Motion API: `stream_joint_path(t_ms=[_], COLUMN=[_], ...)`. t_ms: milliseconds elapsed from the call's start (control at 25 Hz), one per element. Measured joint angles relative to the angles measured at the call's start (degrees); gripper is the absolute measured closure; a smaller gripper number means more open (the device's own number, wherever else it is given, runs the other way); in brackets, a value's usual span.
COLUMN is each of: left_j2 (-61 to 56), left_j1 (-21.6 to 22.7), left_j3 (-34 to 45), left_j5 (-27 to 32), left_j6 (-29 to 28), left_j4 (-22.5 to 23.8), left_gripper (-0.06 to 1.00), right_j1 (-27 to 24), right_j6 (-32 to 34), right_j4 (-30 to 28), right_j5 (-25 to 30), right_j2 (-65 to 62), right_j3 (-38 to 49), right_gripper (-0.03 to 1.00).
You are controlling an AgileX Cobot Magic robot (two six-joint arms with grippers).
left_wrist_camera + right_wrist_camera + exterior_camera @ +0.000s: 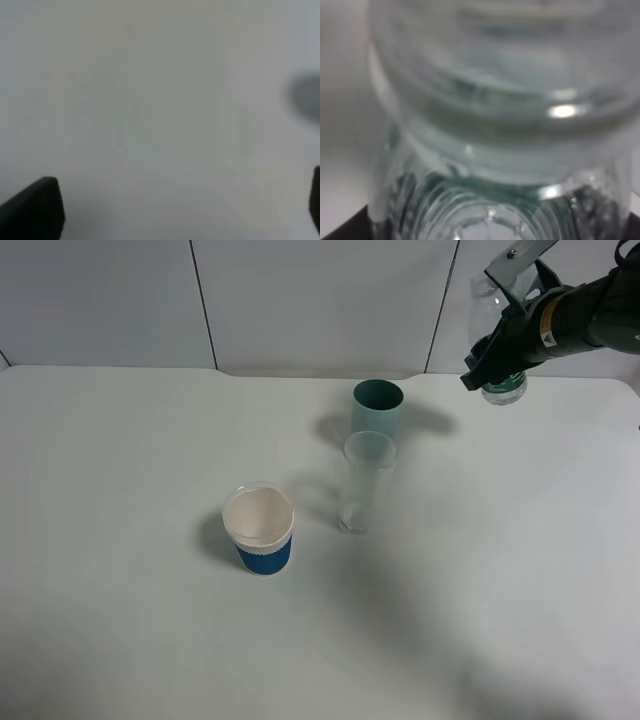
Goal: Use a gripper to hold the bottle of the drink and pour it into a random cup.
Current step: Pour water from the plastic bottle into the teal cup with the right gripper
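Observation:
My right gripper [508, 348] is shut on the bottle of the drink [492, 302], a clear plastic bottle with green showing at its lower end. It hangs above the far right of the table, to the right of the teal cup [377, 408] and apart from it. The cup stands upright at the back middle. In the right wrist view the bottle [490, 125] fills the picture, blurred and very close. The left wrist view shows my left gripper [175, 207] open over bare white table, with one dark fingertip [35, 210] at each lower corner. The left arm is out of the exterior high view.
A tall clear glass tumbler [367, 483] stands just in front of the teal cup. A white paper cup with a blue sleeve [260, 530] stands left of the middle. The white table [120, 460] ends at a white panelled wall behind.

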Motion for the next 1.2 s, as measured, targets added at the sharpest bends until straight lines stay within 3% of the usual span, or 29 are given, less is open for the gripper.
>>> stream_joint_path(t_ms=[400, 920, 1200], left_j2=[0.0, 0.0, 0.0], left_j1=[0.0, 0.0, 0.0], left_j3=[0.0, 0.0, 0.0], left_j5=[0.0, 0.0, 0.0], left_j6=[0.0, 0.0, 0.0], left_j4=[0.0, 0.0, 0.0], left_gripper=[-0.05, -0.05, -0.05], right_j1=[4.6, 8.2, 8.5], right_j6=[9.6, 9.8, 9.8], right_j4=[-12.3, -21.3, -22.6], right_j5=[6.1, 10.9, 11.8], right_j2=[4.9, 7.1, 7.1], right_j3=[-4.0, -5.0, -5.1], right_gripper=[0.4, 0.4, 0.4])
